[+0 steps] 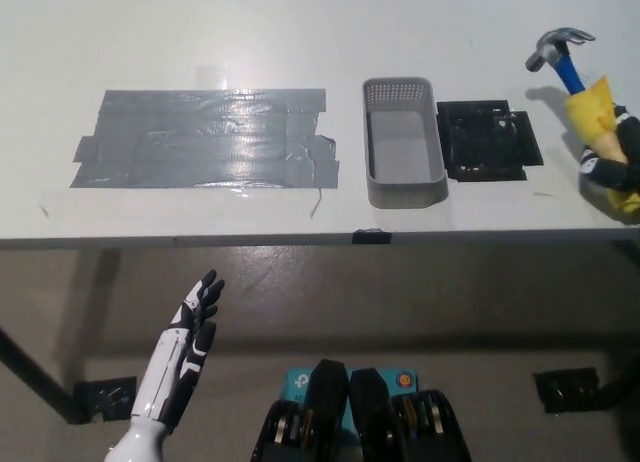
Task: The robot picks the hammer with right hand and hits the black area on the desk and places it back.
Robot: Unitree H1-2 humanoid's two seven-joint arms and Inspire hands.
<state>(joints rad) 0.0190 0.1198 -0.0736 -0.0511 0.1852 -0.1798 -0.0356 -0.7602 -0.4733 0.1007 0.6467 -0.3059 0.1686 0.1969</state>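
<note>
right hand (615, 154): you see it cut by the right edge | hammer (575, 74): handle's lower end hidden in its grip

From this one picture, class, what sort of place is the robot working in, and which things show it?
Probably a robot test bench or lab. A plain white table carries a patch of grey tape strips, an empty grey mesh basket and a black square pad, while the black right hand holds a blue-and-yellow-handled claw hammer.

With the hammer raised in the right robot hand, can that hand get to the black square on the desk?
Probably yes: the right robot hand holds the hammer just right of the black area, nothing between.
</note>
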